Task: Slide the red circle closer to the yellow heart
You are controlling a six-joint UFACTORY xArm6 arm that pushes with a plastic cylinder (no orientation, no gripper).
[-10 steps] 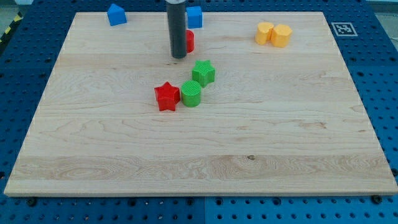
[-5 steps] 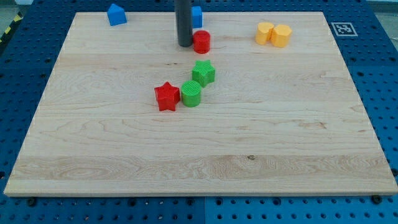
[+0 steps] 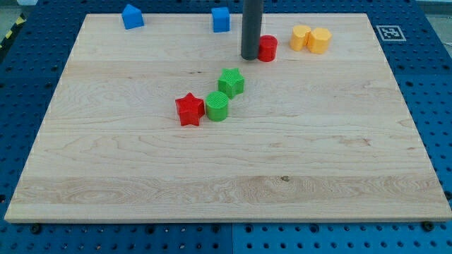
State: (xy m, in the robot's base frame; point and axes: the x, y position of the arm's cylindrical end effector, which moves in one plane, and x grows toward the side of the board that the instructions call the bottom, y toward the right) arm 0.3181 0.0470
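Camera view, sole feed. My tip (image 3: 251,56) is sitting against the left side of the red circle (image 3: 268,49), touching it, near the top of the board (image 3: 127,176). There are no fingers on this rig to report as released or clenched; the rod is merely pressing sideways on the block.

Change noted: over the last second the red circle has been travelling toward the view's right, from beside the blue cube (image 3: 221,19) to a spot near the yellow heart (image 3: 301,37), with the tip following behind it. The blue cube is now standing well clear to the left of the rod.

The yellow heart is lying touching a second yellow block (image 3: 320,40), shape uncertain. A narrow strip of bare wood is remaining between the red circle and the heart.

Unaffected items: the blue block (image 3: 131,15) at upper left, the green star (image 3: 231,82), the green cylinder (image 3: 217,106) and the red star (image 3: 189,109) are resting mid-board.

Assessment: the task is looking largely accomplished; a short further push rightward would close the gap, with some risk of nudging the heart.
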